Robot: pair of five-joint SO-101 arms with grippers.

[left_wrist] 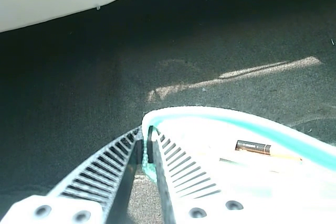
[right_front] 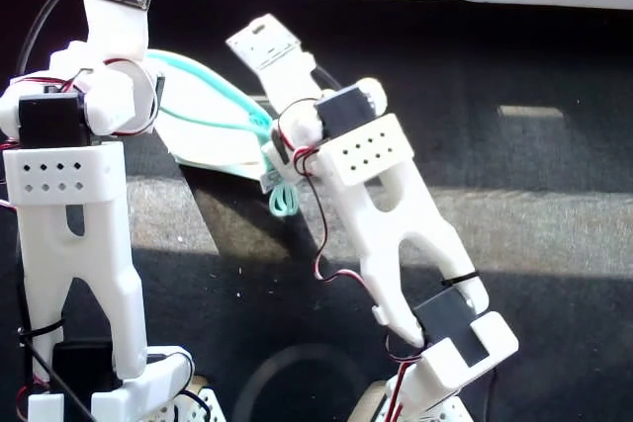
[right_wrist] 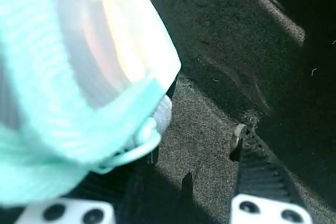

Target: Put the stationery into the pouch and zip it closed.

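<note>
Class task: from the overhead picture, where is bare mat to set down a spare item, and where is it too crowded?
Free: the dark mat right of the right arm, sunlit band and shade alike. Crowded: between the arms, where the left gripper and right gripper meet the pouch.

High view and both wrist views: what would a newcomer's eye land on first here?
The translucent white pouch with mint-green zip edging, between the white left arm and the white right arm, against the dark table. The left gripper is shut on its edge, with a dark brown pen-like item visible inside, while the right gripper stands open beside the corner with the mint-green zip loop.
</note>
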